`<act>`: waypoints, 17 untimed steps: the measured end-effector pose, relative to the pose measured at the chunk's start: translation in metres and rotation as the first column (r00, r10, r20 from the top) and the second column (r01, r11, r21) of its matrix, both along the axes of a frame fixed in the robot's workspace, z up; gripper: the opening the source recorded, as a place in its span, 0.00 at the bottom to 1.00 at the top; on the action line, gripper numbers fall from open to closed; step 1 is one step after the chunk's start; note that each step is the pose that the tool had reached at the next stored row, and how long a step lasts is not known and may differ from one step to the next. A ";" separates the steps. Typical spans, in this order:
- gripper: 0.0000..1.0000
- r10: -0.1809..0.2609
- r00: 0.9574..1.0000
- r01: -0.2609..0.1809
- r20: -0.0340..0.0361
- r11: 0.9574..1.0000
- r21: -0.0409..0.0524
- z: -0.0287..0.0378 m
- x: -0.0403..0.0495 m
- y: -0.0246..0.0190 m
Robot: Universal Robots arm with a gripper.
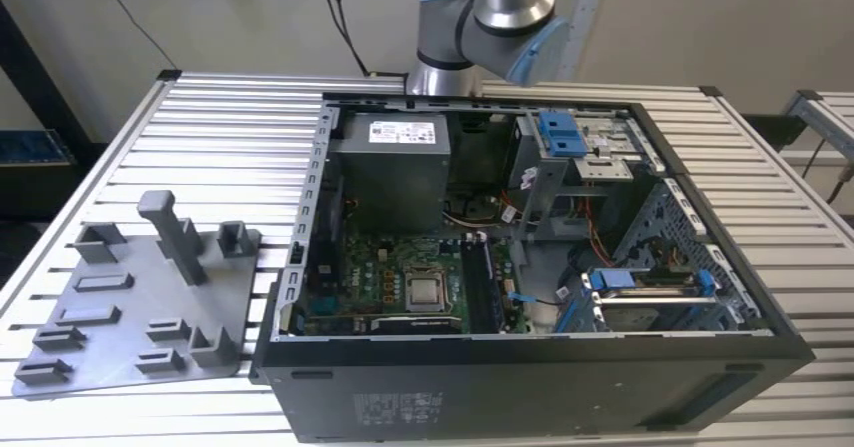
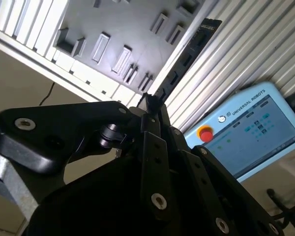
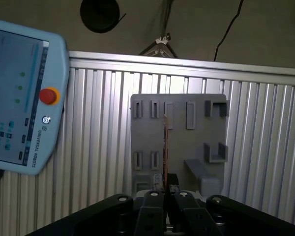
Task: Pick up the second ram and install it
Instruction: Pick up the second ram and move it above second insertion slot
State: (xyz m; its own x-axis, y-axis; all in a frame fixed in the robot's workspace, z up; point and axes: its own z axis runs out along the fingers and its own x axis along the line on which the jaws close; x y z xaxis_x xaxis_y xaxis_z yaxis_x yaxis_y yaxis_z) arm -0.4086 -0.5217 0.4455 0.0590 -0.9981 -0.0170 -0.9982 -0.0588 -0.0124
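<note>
Between the gripper's (image 3: 165, 192) fingers the second ram (image 3: 164, 142) is clamped by one end, edge-on in the first wrist view, with the grey tray (image 3: 147, 137) behind it. Pickup looks done, so the carry is in hand. Installing would call for bringing the stick over the open computer case (image 1: 534, 372), filling the exterior view's middle and right, and squaring it with the memory slots (image 1: 483, 285) beside the processor (image 1: 427, 292).
</note>
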 end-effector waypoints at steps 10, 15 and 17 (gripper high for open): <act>0.14 0.000 1.000 0.000 0.000 1.000 0.000 -0.0009 0.0195 -0.0004; 0.14 0.000 1.000 0.000 0.000 1.000 0.000 -0.0014 0.0282 -0.0007; 0.14 0.000 1.000 0.000 0.000 1.000 0.000 -0.0017 0.0314 -0.0008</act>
State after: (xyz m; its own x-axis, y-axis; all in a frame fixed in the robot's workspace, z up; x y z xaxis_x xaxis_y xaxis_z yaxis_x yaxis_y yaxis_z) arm -0.3772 -0.5225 0.4439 0.0590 -0.9981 -0.0170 -0.9982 -0.0588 -0.0124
